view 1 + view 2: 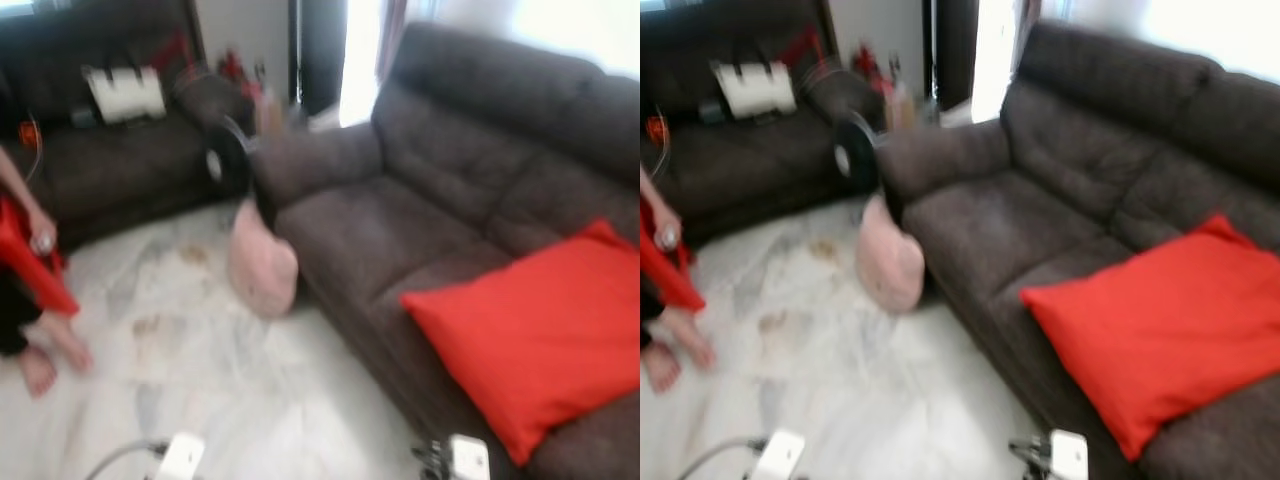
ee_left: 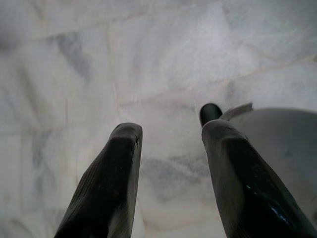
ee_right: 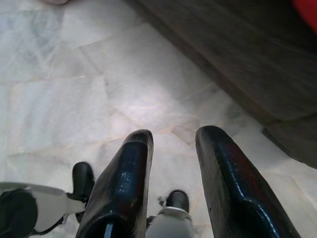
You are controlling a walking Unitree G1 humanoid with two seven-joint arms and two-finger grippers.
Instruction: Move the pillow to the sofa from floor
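Note:
A pale pink pillow stands on the marble floor, leaning against the front corner of the dark brown sofa. A red pillow lies on the sofa seat at the right. Both arms hang low, and their silver wrists show at the bottom edge of the eye views. My left gripper is open above bare floor. My right gripper is open too, over the floor beside the sofa base. Neither holds anything. The eye views are blurred.
A person sits on a red plastic seat at the far left, bare feet out. A second dark sofa at the back left carries a white object. A black round fan stands by the sofa arm.

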